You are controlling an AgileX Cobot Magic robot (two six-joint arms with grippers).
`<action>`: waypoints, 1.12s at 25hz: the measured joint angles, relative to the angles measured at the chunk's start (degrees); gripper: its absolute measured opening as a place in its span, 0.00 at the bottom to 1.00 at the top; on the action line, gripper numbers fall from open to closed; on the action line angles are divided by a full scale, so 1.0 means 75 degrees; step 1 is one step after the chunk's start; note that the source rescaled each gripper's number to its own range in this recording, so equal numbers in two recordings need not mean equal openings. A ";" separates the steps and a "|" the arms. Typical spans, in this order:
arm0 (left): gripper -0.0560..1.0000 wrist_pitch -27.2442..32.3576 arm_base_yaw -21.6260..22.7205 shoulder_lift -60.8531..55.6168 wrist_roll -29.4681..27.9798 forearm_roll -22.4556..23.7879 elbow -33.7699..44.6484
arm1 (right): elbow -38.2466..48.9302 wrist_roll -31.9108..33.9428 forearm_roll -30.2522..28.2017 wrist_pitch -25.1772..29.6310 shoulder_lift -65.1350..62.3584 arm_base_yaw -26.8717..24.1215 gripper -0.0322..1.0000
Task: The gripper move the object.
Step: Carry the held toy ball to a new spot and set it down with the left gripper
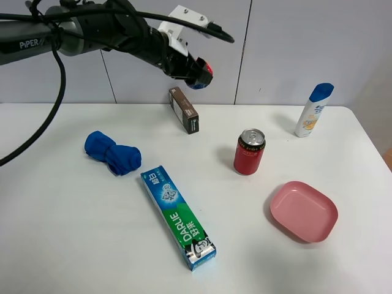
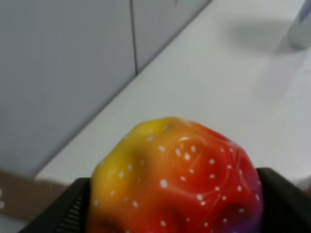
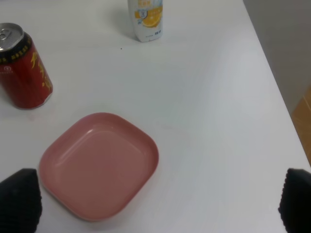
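My left gripper is raised high above the back of the table and is shut on a bumpy rainbow ball, yellow, orange and red with white dots. In the exterior high view only the ball's red and blue tip shows between the fingers. The left wrist view shows the dark fingers on both sides of the ball. My right gripper is open, its two fingertips wide apart short of the pink plate, and empty. The right arm is out of the exterior high view.
On the white table stand a brown box, a red can, a white bottle with blue cap, a blue cloth, a green toothpaste box and the pink plate. The table's right edge is near.
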 joint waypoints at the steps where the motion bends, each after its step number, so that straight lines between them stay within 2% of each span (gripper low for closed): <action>1: 0.06 0.0000 -0.0050 0.0120 0.0000 -0.0048 -0.0138 | 0.0000 0.0000 0.0000 0.0000 0.0000 0.0000 1.00; 6: 0.06 -0.0228 -0.0136 0.0726 0.0141 -0.0105 -0.0563 | 0.0000 0.0000 0.0000 0.0000 0.0000 0.0000 1.00; 14: 0.06 -0.0995 -0.0136 0.1400 0.0406 -0.0120 -0.0624 | 0.0000 0.0000 0.0000 0.0000 0.0000 0.0000 1.00; 18: 0.06 -0.1403 -0.0136 0.1416 0.0478 -0.0614 -0.0634 | 0.0000 0.0000 0.0000 0.0000 0.0000 0.0000 1.00; 22: 0.06 -0.1542 -0.0136 0.1416 0.0939 -0.0938 -0.0634 | 0.0000 0.0000 0.0000 0.0000 0.0000 0.0000 1.00; 25: 0.06 -0.1466 -0.0108 0.1416 0.1345 -0.0644 -0.0634 | 0.0000 0.0000 0.0000 0.0000 0.0000 0.0000 1.00; 28: 0.06 -0.0942 0.0011 0.1383 0.1169 0.0112 -0.0634 | 0.0000 0.0000 0.0000 0.0000 0.0000 0.0000 1.00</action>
